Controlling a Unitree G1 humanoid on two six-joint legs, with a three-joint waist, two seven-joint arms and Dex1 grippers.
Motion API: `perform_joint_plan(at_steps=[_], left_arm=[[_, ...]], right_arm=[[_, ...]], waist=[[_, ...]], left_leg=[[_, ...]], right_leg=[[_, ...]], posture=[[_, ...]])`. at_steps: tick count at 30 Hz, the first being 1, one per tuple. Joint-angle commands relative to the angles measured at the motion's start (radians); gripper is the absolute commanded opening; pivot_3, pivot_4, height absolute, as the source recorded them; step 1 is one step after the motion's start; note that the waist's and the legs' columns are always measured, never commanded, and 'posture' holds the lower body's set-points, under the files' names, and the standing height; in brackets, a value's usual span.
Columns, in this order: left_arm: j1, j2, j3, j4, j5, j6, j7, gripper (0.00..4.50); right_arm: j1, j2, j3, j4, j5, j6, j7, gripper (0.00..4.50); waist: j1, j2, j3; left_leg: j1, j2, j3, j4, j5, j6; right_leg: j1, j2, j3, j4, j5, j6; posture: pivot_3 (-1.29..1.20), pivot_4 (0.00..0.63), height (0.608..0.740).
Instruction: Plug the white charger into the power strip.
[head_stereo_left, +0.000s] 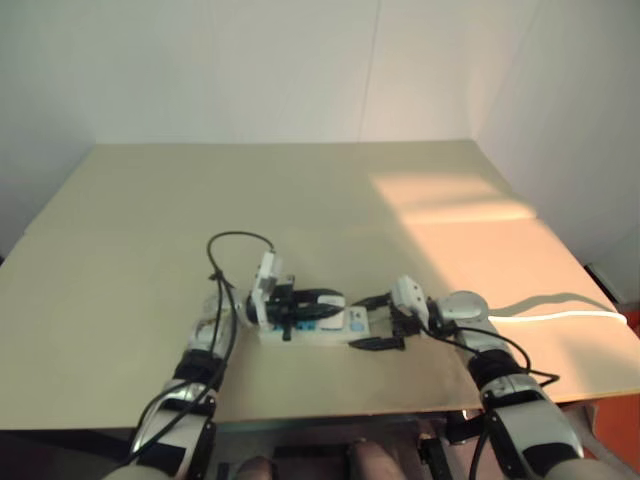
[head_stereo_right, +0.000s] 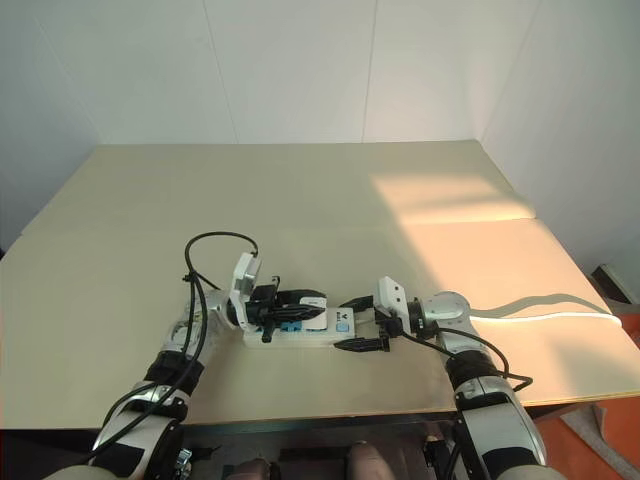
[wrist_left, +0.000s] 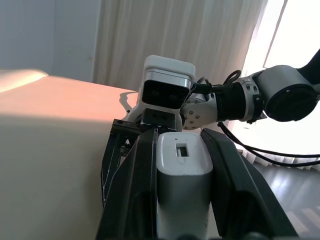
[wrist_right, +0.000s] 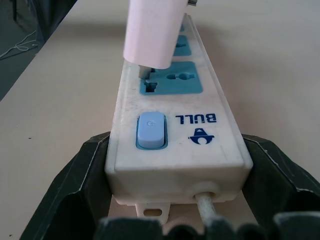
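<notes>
Right tool (wrist_right: 177, 200) is clamped across the near end of the power strip (wrist_right: 175, 135), one black finger (wrist_right: 75, 185) hard against each long side, pinning it flat on the bench (head_stereo_left: 300, 190). Just past those fingers sits the strip's pale blue switch (wrist_right: 150, 131), with a blue "BULL" mark beside it, and a thin white cable (wrist_right: 205, 207) leaves the end cap between the fingers. The strip is a long flat white bar, blue sockets running away in a row. Further along, the white charger (wrist_right: 152, 32) hangs right over the first socket, a smooth rounded white block, its metal prong at the slot's mouth, tilted slightly and not fully seated. And there's the left tool (wrist_left: 182, 200), squeezed shut on the charger from both sides; the block's end face shows a small rectangular port. From the head views, the two tools face each other along the strip, the left one above it.
</notes>
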Motion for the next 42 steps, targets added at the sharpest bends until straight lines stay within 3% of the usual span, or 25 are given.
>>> perform_joint_plan(at_steps=[1,28,32,42], left_arm=[[0.024,0.007,-0.018,0.006,0.027,-0.014,-0.001,1.02],[-0.05,-0.022,-0.004,0.167,0.071,-0.105,0.0,1.02],[-0.044,-0.02,-0.016,0.173,0.081,-0.126,-0.025,1.02],[-0.005,0.013,-0.022,0.211,0.113,-0.216,-0.044,1.02]], right_arm=[[0.008,0.012,0.017,-0.017,-0.011,-0.009,0.0,3.43],[0.021,0.012,0.024,-0.023,-0.016,-0.008,-0.012,3.43],[0.022,0.011,0.025,-0.025,-0.013,-0.007,-0.013,3.43],[0.03,0.01,0.027,-0.036,-0.01,-0.004,-0.017,3.43]], waist=[[0.0,0.0,0.0],[0.0,0.001,0.0],[-0.001,0.001,-0.001],[-0.002,0.001,-0.001]], left_leg=[[0.0,0.0,0.0,0.0,0.0,0.0],[0.004,0.0,0.0,0.0,0.0,0.0],[0.006,0.0,0.0,0.0,0.0,0.0],[0.006,0.001,0.0,-0.001,0.0,0.0]], right_leg=[[0.0,0.0,0.0,0.0,0.0,0.0],[0.004,0.0,0.0,0.0,0.0,0.0],[0.007,0.0,0.0,-0.001,-0.004,0.007],[0.007,0.001,0.0,-0.001,-0.005,0.007]], posture=[[0.0,0.15,0.74],[0.0,0.15,0.74],[0.0,0.15,0.74],[0.0,0.15,0.74]])
